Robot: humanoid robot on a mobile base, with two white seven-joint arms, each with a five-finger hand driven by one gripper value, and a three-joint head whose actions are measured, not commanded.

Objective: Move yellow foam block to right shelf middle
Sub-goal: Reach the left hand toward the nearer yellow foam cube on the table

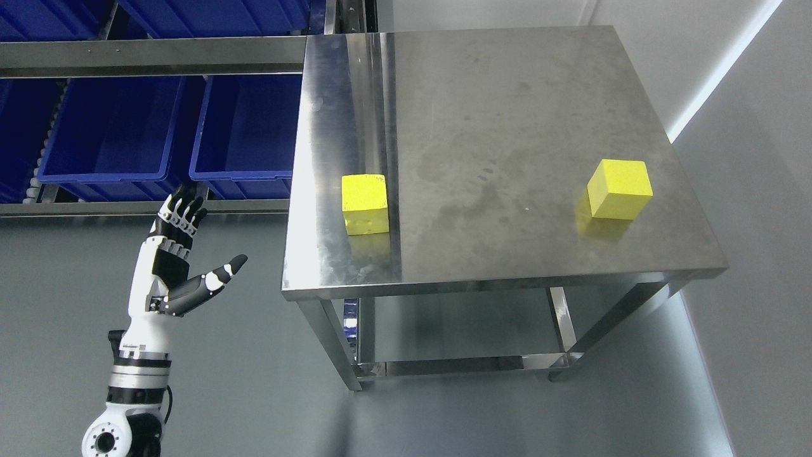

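Two yellow foam blocks sit on a steel table (pixel 495 108). One block (pixel 365 203) is near the table's left front edge. The other block (pixel 619 188) is near the right front corner, turned at an angle. My left hand (pixel 190 244) is raised over the floor to the left of the table, fingers spread and thumb out, holding nothing. It is apart from both blocks. The right arm does not show.
A rack with blue bins (pixel 108 133) (pixel 247 130) stands at the back left, behind the table's left edge. Grey floor (pixel 254 381) lies in front of and to the left of the table. A white wall (pixel 748 190) runs along the right.
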